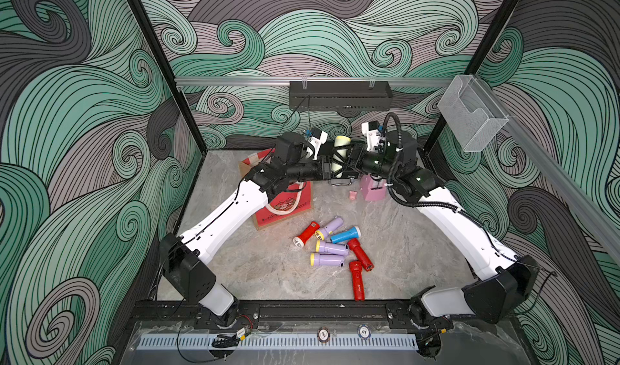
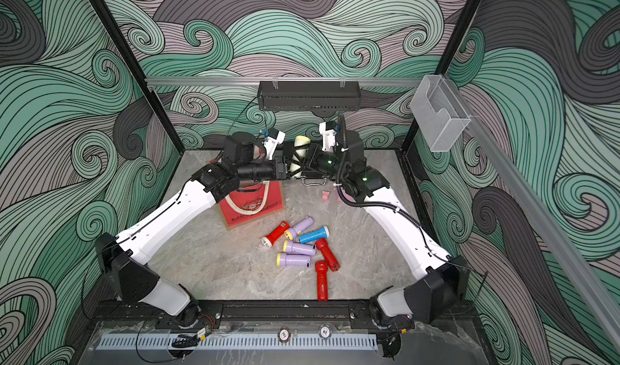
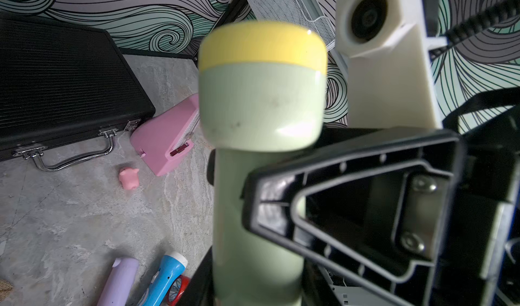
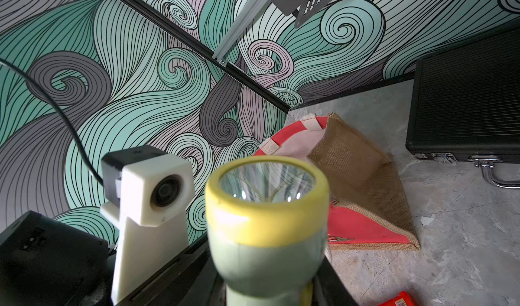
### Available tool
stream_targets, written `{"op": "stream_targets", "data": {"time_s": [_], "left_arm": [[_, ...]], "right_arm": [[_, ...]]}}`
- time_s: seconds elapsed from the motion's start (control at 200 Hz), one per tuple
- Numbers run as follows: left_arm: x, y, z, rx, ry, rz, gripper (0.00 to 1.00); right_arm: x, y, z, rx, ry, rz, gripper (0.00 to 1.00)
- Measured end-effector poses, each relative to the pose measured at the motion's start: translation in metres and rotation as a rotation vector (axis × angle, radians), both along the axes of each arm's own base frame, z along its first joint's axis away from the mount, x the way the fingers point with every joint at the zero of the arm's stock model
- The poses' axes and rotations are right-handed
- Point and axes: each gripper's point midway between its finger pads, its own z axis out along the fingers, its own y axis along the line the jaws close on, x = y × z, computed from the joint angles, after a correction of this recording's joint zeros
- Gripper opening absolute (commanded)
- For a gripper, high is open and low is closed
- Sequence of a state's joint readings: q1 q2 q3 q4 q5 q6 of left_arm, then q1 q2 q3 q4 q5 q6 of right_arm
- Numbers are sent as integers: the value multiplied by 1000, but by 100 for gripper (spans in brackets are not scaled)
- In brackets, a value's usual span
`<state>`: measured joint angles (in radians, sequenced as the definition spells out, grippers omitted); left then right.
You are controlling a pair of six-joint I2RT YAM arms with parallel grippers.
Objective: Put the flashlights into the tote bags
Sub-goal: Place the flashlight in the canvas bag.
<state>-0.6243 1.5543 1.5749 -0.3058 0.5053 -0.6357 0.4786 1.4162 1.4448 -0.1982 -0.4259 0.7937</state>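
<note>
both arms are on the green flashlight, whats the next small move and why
Probably open the right gripper. Both grippers are shut on the pale green flashlight, held in the air between them, and the tote bag lies nearer the left gripper, which looks better placed to carry it.

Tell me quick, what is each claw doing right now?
Left gripper: closed on the pale green flashlight.
Right gripper: closed on the same flashlight.

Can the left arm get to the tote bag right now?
Probably yes: the bag lies just under that arm. But the left pincer and right pincer both clamp the green flashlight, so the right should let go first.
</note>
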Motion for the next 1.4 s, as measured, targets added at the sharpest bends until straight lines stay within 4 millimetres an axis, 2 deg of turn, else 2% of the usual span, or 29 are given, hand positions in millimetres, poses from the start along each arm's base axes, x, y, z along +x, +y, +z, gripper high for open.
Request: {"op": "stream_targets", "data": {"time_s": [0.19, 0.255, 0.33, 0.39, 0.4, 0.505, 0.635, 0.846, 0.946, 1.151, 1.316, 1.401], "left_arm": [[1, 2, -4, 21, -6, 7, 0], [2, 3, -5, 29, -10, 13, 0], [3, 6, -8, 46, -5, 21, 0], [4, 10, -11, 61, 1, 31, 0], [4, 11, -11, 63, 2, 33, 0], [5, 21, -11, 80, 7, 58, 0], [5, 41, 0, 87, -14, 105, 0], [5, 91, 17, 117, -31, 242, 0], [10, 117, 12, 163, -6, 331, 0], [20, 161, -13, 292, 77, 493, 0], [35, 179, -18, 357, 116, 590, 0], [47, 183, -29, 391, 151, 620, 0]], "right_arm": [[2, 2, -4, -4, 11, 3, 40], [4, 3, -4, -5, 18, 3, 59], [6, 4, -4, -11, 17, 3, 74], [7, 5, -4, -13, 20, 2, 98], [7, 5, -4, -15, 21, 2, 99], [8, 5, -4, -19, 26, 1, 100], [9, 4, -4, -25, 34, -5, 100], [10, -2, -17, -58, 74, -32, 99], [11, -6, -23, -79, 88, -46, 100], [12, -18, -37, -130, 128, -77, 100], [11, -22, -44, -158, 144, -87, 100], [10, -23, -44, -163, 145, -88, 100]]}}
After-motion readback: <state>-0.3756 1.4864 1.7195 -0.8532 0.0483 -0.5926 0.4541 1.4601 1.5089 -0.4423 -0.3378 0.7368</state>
